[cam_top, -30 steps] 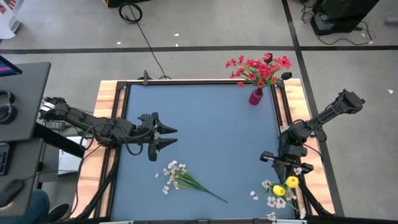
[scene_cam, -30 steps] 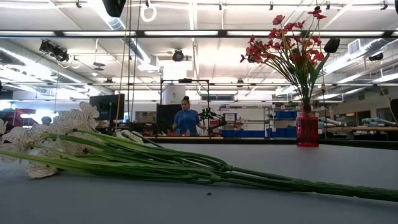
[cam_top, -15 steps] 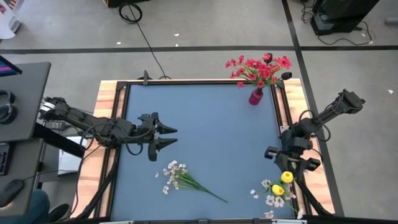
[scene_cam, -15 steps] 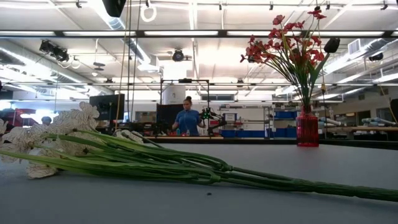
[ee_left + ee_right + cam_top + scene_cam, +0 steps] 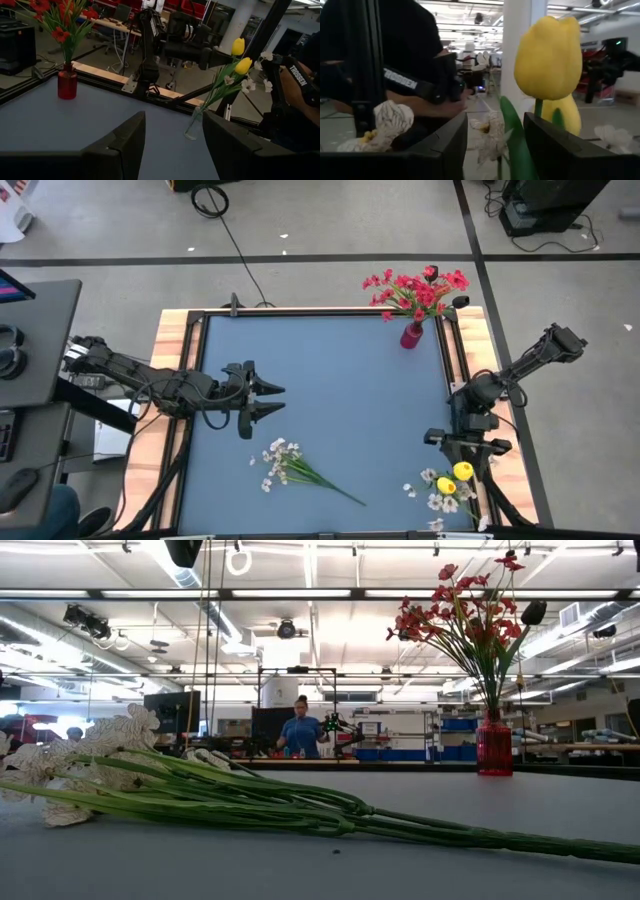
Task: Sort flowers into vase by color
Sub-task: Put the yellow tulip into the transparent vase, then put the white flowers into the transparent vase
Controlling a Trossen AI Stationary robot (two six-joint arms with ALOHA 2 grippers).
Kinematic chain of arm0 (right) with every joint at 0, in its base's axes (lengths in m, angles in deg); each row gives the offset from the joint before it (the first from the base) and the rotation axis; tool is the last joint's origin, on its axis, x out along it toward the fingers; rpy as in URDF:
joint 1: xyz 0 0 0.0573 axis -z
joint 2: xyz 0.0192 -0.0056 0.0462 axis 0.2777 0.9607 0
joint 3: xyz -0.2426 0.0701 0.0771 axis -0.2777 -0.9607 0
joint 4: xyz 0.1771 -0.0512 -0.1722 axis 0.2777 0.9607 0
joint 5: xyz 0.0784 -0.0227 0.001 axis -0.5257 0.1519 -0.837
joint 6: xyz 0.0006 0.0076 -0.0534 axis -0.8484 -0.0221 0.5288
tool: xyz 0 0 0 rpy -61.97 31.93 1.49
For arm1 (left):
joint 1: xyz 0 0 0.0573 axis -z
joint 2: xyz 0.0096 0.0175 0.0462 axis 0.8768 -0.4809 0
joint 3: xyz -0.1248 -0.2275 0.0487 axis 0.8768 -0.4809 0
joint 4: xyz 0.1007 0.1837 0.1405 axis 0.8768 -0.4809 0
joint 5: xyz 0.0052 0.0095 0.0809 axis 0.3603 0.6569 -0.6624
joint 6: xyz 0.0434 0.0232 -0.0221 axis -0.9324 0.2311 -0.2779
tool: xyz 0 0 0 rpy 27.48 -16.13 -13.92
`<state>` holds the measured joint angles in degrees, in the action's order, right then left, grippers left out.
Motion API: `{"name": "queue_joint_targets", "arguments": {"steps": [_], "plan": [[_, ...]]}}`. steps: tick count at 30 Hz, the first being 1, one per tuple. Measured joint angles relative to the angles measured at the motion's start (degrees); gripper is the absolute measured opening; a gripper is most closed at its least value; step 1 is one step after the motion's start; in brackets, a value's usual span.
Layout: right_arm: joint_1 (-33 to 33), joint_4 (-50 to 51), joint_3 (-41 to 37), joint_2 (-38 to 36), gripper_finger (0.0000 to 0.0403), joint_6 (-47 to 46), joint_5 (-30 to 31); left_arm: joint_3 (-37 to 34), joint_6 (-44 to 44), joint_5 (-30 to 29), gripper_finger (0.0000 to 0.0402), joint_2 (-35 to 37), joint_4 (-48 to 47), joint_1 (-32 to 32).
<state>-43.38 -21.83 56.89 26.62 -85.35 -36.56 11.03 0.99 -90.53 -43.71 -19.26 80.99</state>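
A red vase (image 5: 411, 335) with red flowers (image 5: 417, 288) stands at the table's far right; it also shows in the low view (image 5: 494, 748). A spray of white flowers (image 5: 288, 467) lies on its side on the blue table, near the middle front. At the near right corner a clear vase (image 5: 194, 125) holds two yellow tulips (image 5: 463, 471) and small white blossoms (image 5: 440, 502). My right gripper (image 5: 466, 447) stands open just behind the tulips, its fingers on either side of one tulip's stem (image 5: 538, 107) and leaf. My left gripper (image 5: 278, 400) hangs open over the table's left half.
A black frame (image 5: 320, 311) and wooden side boards (image 5: 170, 380) border the table. The blue surface between the two arms is bare (image 5: 360, 400). A person (image 5: 300, 730) stands far behind the table, and someone in dark clothing (image 5: 405, 45) is close beyond the near right corner.
My right gripper has opened and its wrist has turned a little. The yellow tulip it was shut on now stands free in the clear vase, upright, almost where it was.
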Motion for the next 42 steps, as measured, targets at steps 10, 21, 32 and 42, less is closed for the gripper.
{"name": "queue_joint_targets", "arguments": {"steps": [10, 21, 32, 42], "plan": [[2.3, -1.2, 0.0, -0.1, 0.0201, 3.1, 1.1, 0.0, 0.0, 0.0, 0.0203, 0.0, 0.0, 0.0], [2.3, -15.3, 0.6, -0.2, 0.0200, -6.7, 1.4, 0.0, 0.0, 0.0, 0.0203, 0.0, 0.0, 0.0], [2.8, 1.4, 10.1, 0.6, 0.0200, -3.7, 37.1, 0.0, 0.0, 0.0, 0.0203, 0.0, 0.0, 0.0], [10.4, 35.4, 33.5, 23.1, 0.0200, -0.1, 54.4, 0.0, 0.0, 0.0, 0.0203, 0.0, 0.0, 0.0]]}}
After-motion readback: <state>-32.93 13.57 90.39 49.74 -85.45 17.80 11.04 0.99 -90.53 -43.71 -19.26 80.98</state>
